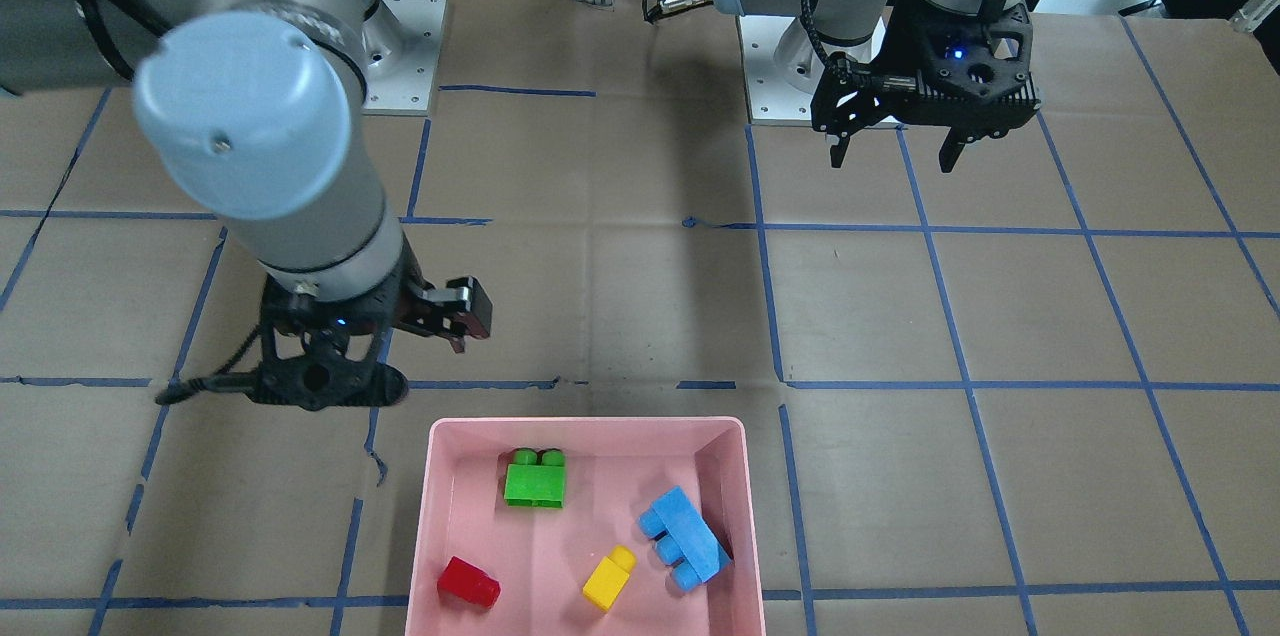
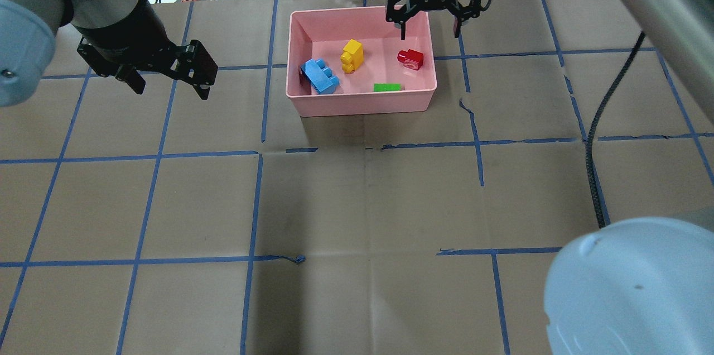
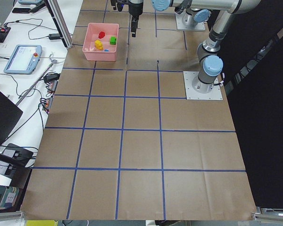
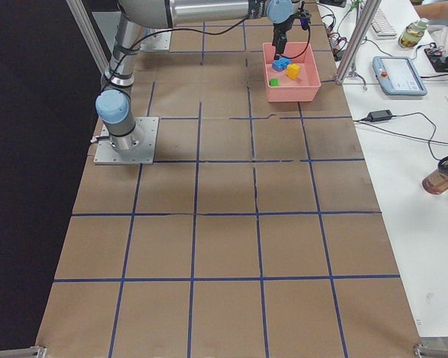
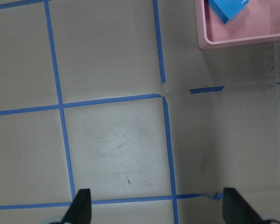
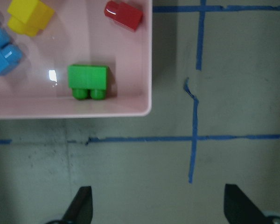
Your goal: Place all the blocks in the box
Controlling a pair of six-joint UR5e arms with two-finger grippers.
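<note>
All four blocks lie inside the pink box (image 2: 362, 105), which sits on the brown paper-covered surface (image 2: 357, 204) in the upper centre of the overhead frame. The light-blue block (image 2: 320, 76) is close to the box's left wall, the yellow block (image 2: 352, 56) is near the middle, and the red block (image 2: 410, 58) is toward the right wall. The green block (image 2: 387, 87) is on its side along the lower wall, studs pointing at that wall. None of the blocks touches another. The right gripper (image 2: 430, 36) hangs by the box's upper-right corner, spread wide with nothing between its fingers; its wrist view shows them over bare paper beside the box. The left gripper (image 2: 170, 87) hovers at the frame's upper left, well apart from the box, also spread wide and holding nothing, above the blue tape grid.
</note>
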